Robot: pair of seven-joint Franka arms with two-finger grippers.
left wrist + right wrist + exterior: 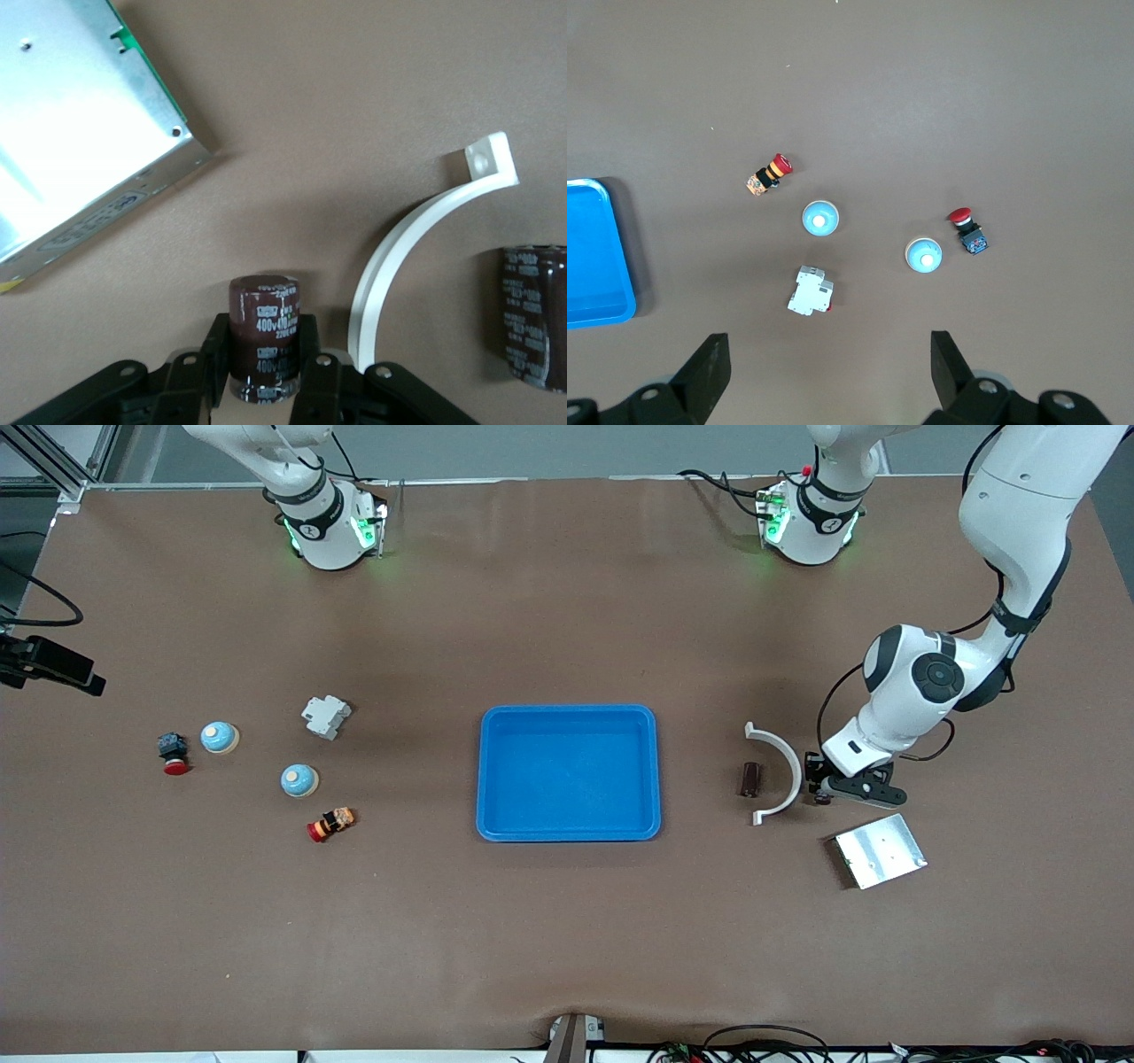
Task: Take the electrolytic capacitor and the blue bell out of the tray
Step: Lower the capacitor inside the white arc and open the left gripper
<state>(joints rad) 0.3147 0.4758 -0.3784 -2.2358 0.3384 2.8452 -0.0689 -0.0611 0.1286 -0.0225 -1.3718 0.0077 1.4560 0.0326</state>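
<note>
1. The tray is sitting at mid-table with nothing showing inside it, so both removals appear complete as far as lifting out goes.
2. The left arm is reaching down toward its own end of the table, and the left gripper is keeping its fingers closed on an electrolytic capacitor, which is standing upright between them. In the front view the left gripper is hanging low between the white curved bracket and the silver metal plate.
3. The right arm is waiting high over its own end of the table; the right gripper is holding its jaws wide apart and is carrying nothing.
4. Two blue bells are resting on the table outside the tray: one blue bell is lying nearer the front camera, the other bell farther from it. A white breaker and two red-capped push buttons are lying among them.
5. A second capacitor is lying just beside the bracket, on its tray-facing side.
6. Judged step: the left arm is setting down the removed capacitor. The next move is calling for opening the fingers once the capacitor's base is seated, then lifting straight up, since it could topple against the bracket.
</note>
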